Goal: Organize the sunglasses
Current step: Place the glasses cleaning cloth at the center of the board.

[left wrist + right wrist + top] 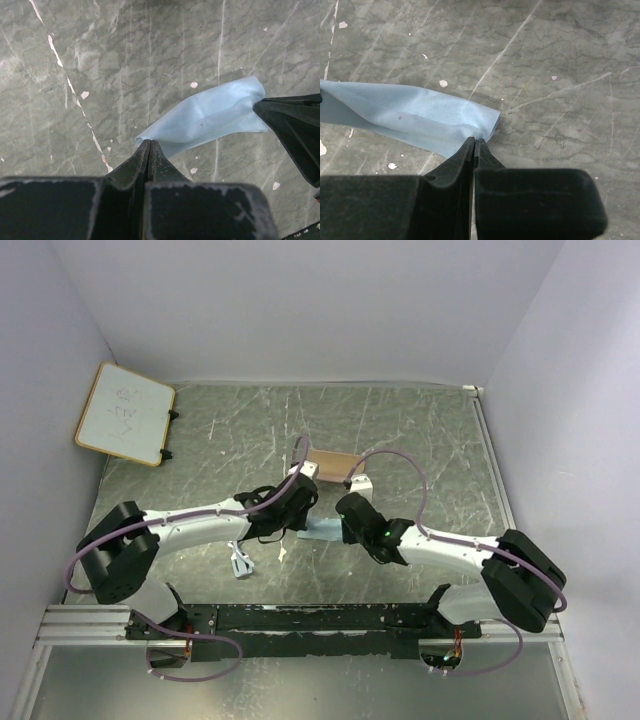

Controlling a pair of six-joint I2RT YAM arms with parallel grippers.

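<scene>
A light blue cloth [322,531] hangs stretched between my two grippers just above the table. My left gripper [150,143] is shut on the cloth [205,117] at its near-left corner. The black fingers of the right gripper [295,125] pinch its far end. In the right wrist view my right gripper [476,141] is shut on the cloth [410,120] at its corner. The sunglasses [240,561], small and white-framed, lie on the table under the left arm, apart from both grippers. From above, the left gripper [303,520] and right gripper [346,527] face each other.
A tan oblong case [331,462] lies just behind the grippers. A small whiteboard [124,412] leans at the back left corner. White walls close in the marbled table on three sides. A black rail [320,618] runs along the near edge.
</scene>
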